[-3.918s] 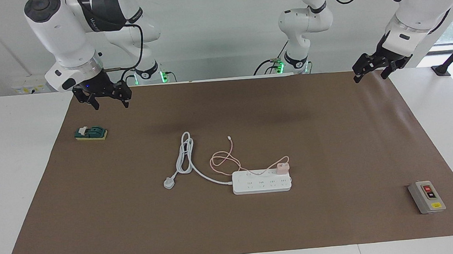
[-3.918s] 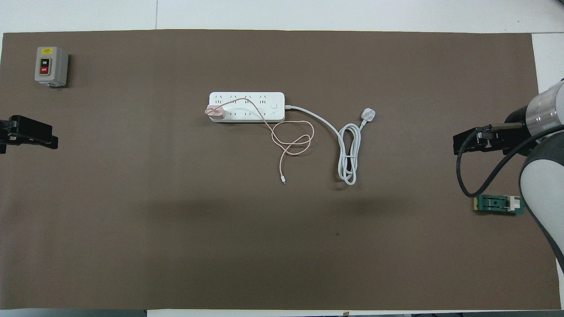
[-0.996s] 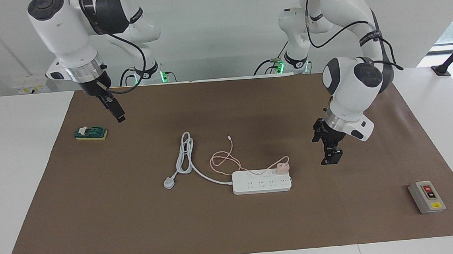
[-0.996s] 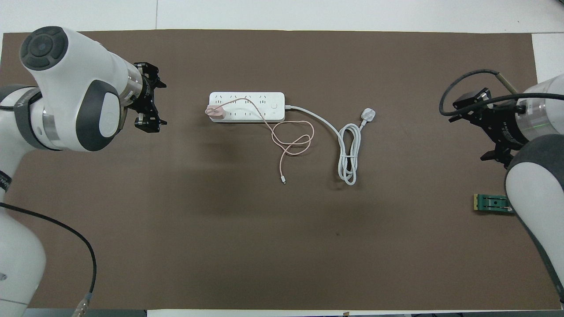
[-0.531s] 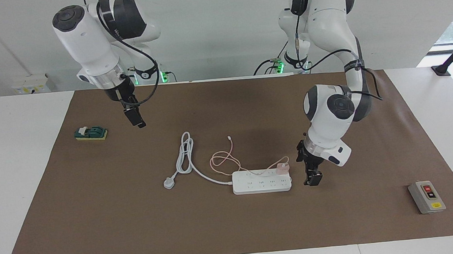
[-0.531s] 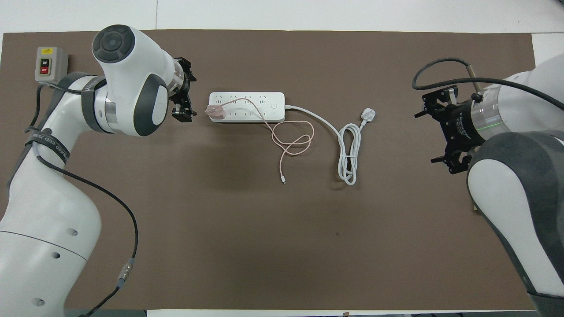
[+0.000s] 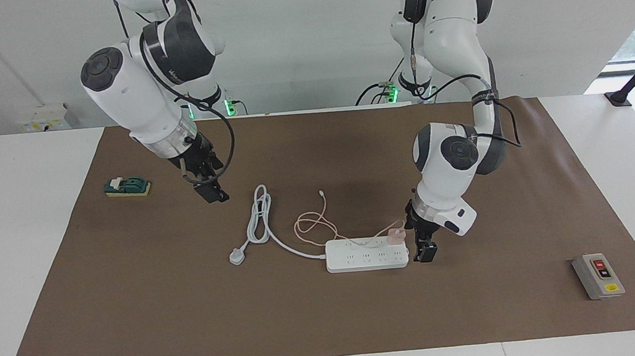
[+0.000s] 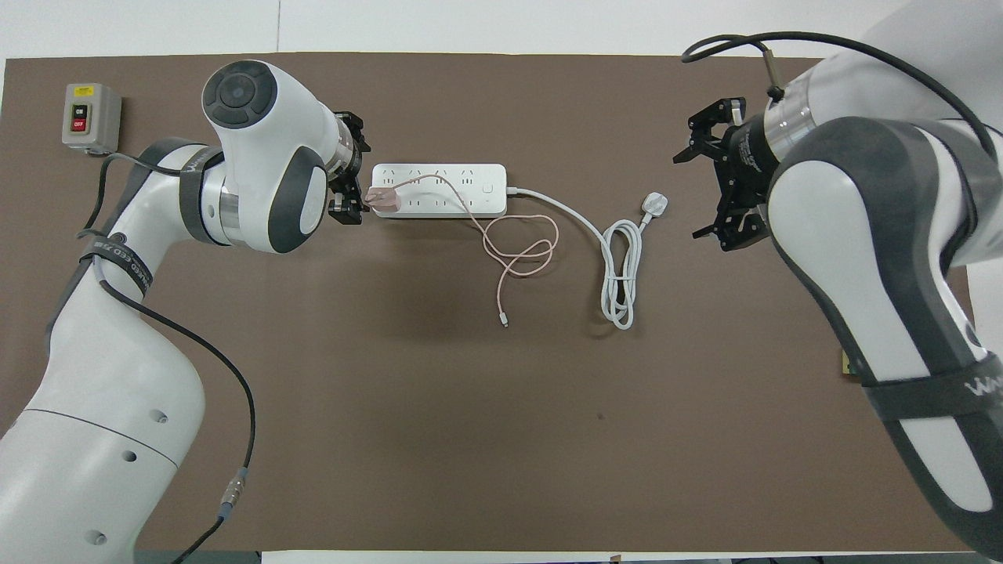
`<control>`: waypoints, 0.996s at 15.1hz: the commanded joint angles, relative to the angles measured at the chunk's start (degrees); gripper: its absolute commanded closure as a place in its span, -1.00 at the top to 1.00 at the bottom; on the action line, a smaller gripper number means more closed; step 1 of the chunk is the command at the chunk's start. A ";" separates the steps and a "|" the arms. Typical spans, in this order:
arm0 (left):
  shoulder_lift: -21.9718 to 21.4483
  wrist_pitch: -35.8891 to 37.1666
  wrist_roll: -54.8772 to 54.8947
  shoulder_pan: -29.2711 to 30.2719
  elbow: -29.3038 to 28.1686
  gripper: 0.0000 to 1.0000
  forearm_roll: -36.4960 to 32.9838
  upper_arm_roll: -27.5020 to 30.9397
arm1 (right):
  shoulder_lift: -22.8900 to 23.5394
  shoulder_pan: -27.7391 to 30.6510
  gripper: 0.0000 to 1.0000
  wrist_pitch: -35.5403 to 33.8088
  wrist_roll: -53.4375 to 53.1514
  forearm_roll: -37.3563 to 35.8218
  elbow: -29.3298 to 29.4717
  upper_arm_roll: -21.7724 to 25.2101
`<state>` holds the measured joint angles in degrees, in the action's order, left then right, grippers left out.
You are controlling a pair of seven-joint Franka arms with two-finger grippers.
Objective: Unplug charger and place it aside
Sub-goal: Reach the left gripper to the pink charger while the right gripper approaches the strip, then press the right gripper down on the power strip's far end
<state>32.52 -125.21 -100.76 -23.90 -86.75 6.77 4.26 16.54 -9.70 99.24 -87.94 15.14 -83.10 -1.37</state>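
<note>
Left claw (image 7: 424,247) gapes wide, empty, just beside the plugged-in charger (image 7: 396,235); right claw (image 8: 725,186) also spread.

Robotics lab: twin benchtop arms (image 7: 450,157)

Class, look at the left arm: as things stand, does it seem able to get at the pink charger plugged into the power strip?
Probably yes. The left gripper, open, is low beside the charger at the power strip's end, with nothing between them.

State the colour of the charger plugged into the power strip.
Pale pink charger, matching its cable; the overhead view shows it best, against the white power strip.
</note>
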 commanded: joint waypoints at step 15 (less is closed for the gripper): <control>-1.67 -2.23 -0.75 -2.03 -4.13 1.00 0.18 0.67 | 25.46 -13.05 0.90 23.36 -17.44 7.71 17.18 0.05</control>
<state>32.38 -127.07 -100.76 -25.08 -88.87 6.77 4.30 38.76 -21.30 120.15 -104.44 21.81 -68.19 -1.49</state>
